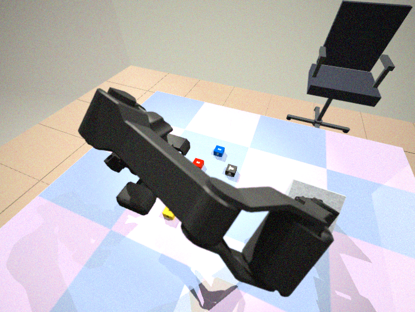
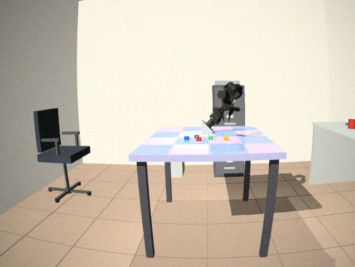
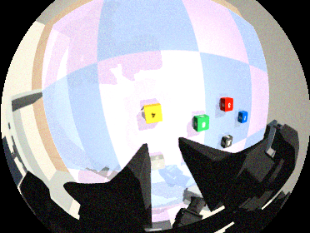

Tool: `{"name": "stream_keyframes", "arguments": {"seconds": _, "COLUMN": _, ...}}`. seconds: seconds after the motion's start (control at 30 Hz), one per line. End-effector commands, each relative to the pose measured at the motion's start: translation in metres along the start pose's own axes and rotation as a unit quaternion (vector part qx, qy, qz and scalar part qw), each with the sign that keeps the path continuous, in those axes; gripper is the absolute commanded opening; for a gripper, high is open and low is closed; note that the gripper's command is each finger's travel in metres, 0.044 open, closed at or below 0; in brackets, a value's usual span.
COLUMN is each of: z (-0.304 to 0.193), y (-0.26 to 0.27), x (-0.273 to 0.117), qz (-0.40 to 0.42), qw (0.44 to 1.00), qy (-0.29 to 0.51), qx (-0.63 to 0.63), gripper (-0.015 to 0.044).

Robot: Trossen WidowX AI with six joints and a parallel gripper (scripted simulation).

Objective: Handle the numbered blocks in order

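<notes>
My gripper (image 3: pixel 162 144) (image 2: pixel 226 119) hangs high above the table, fingers partly apart, nothing between them. In the wrist view it stands short of the yellow block (image 3: pixel 152 113) (image 1: pixel 168 213) (image 2: pixel 226 138), which shows a 4. A grey block (image 3: pixel 157 161) (image 2: pixel 225 135) sits beyond the fingertips. The green block (image 3: pixel 202 123) (image 2: pixel 210 138), red block (image 3: pixel 227 104) (image 1: pixel 198 163) (image 2: pixel 199 138), blue block (image 3: pixel 242 116) (image 1: pixel 218 150) (image 2: pixel 186 138) and black block (image 3: pixel 227 141) (image 1: pixel 231 170) (image 2: pixel 196 136) lie to the right there. Red seems to show 3; other digits are unclear. The white block (image 2: pixel 212 135) is hidden in the wrist view.
The arm covers the middle of the top view, hiding green, grey and white. The pale base (image 1: pixel 336 200) (image 2: pixel 205 128) stands at the table's far side in the exterior view. An office chair (image 1: pixel 342 82) (image 2: pixel 61 152) and a filing cabinet (image 2: pixel 218 167) stand off the table.
</notes>
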State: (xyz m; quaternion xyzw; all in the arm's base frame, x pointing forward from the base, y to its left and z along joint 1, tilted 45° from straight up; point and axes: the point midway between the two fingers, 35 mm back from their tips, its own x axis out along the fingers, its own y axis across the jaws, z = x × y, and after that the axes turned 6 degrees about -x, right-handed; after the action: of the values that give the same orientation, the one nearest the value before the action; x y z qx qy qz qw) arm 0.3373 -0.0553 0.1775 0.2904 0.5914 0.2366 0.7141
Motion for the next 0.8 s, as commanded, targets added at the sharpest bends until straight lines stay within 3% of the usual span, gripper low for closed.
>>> {"name": "stream_keyframes", "arguments": {"seconds": 0.0, "z": -0.001, "y": 0.000, "x": 0.001, "qz": 0.000, "qw": 1.000, "qy": 0.009, "qx": -0.001, "gripper": 0.0120}}
{"name": "stream_keyframes", "arguments": {"seconds": 0.17, "z": -0.002, "y": -0.004, "x": 0.000, "qz": -0.001, "qw": 1.000, "qy": 0.009, "qx": 0.000, "gripper": 0.0120}}
{"name": "stream_keyframes", "arguments": {"seconds": 0.37, "z": -0.042, "y": -0.106, "x": -0.007, "qz": -0.019, "qw": 1.000, "qy": 0.009, "qx": 0.004, "gripper": 0.0120}}
{"name": "stream_keyframes", "arguments": {"seconds": 0.57, "z": -0.118, "y": -0.189, "x": -0.005, "qz": -0.010, "qw": 1.000, "qy": 0.012, "qx": 0.003, "gripper": 0.0120}}
{"name": "stream_keyframes", "arguments": {"seconds": 0.77, "z": -0.135, "y": -0.200, "x": -0.003, "qz": -0.005, "qw": 1.000, "qy": 0.012, "qx": 0.001, "gripper": 0.0120}}
